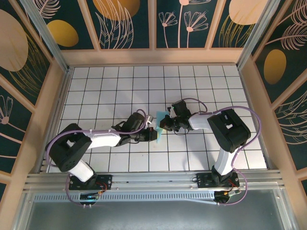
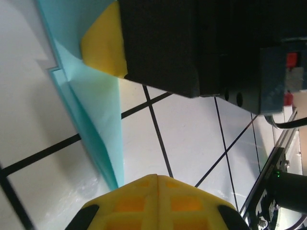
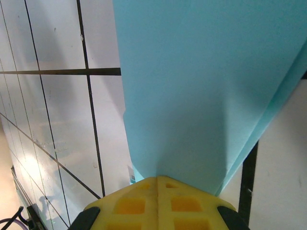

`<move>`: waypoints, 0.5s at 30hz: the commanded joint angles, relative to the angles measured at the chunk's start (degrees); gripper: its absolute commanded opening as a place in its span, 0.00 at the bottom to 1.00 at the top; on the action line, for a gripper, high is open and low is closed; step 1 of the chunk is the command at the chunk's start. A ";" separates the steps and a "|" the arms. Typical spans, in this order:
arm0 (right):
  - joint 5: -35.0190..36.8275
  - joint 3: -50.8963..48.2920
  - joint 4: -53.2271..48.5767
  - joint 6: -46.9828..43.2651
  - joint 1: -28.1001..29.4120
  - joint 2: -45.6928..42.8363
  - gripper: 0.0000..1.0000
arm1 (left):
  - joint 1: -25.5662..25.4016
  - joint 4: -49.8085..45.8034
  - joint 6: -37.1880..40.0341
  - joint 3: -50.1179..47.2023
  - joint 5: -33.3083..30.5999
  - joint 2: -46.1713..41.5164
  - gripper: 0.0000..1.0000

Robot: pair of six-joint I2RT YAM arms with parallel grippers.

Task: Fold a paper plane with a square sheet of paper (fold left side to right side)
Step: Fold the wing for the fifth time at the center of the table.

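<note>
The sheet of paper (image 1: 162, 116) is turquoise-blue and folded into layers, and it stands partly lifted off the tiles at the table's middle. In the right wrist view the paper (image 3: 201, 86) rises straight out of the closed yellow tips of my right gripper (image 3: 158, 178), which is shut on it. My left gripper (image 2: 158, 177) is shut with nothing between its fingers. The paper's (image 2: 96, 110) pointed lower edge ends just left of its tips. Both grippers meet at the paper, the left gripper (image 1: 152, 130) from the left and the right gripper (image 1: 165, 123) from the right.
The white tiled table (image 1: 120, 86) is walled by a beige frame (image 1: 153, 56) with patterned panels. In the left wrist view the right arm's black wrist body (image 2: 192, 43) hangs close above. Metal rails (image 1: 153, 184) run along the near edge.
</note>
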 commanded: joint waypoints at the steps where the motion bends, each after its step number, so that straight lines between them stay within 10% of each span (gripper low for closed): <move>1: 6.01 -1.98 -8.86 -1.17 1.09 5.11 0.00 | 0.06 6.18 -1.08 2.42 4.01 3.00 0.00; 15: 4.62 -1.56 -8.37 -0.84 1.18 3.90 0.00 | -0.05 8.80 -3.52 -0.99 1.29 10.54 0.00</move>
